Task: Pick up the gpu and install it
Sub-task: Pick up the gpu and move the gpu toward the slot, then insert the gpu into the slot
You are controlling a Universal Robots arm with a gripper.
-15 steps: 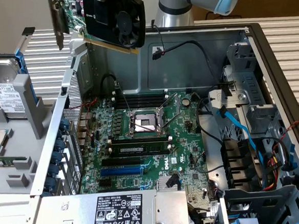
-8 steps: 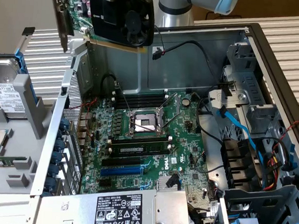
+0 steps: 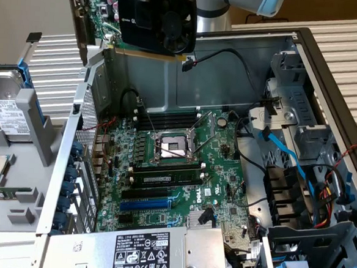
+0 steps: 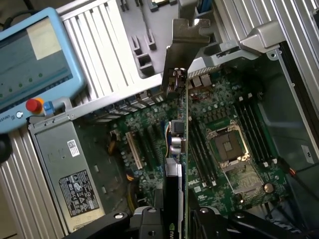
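The black 2-finger gripper is closed tight on the small gpu, a green circuit board with a black cooler block and a thin silver end bracket. It holds the gpu upright in the air above the far corner of the open grey metal computer case, clear of the large green motherboard inside.

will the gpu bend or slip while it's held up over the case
Probably stiff: the gpu hangs straight without sagging. Its black cooler likely makes it heavy for its size. Held by one edge in the gripper, it could pivot if its thin silver bracket catches.
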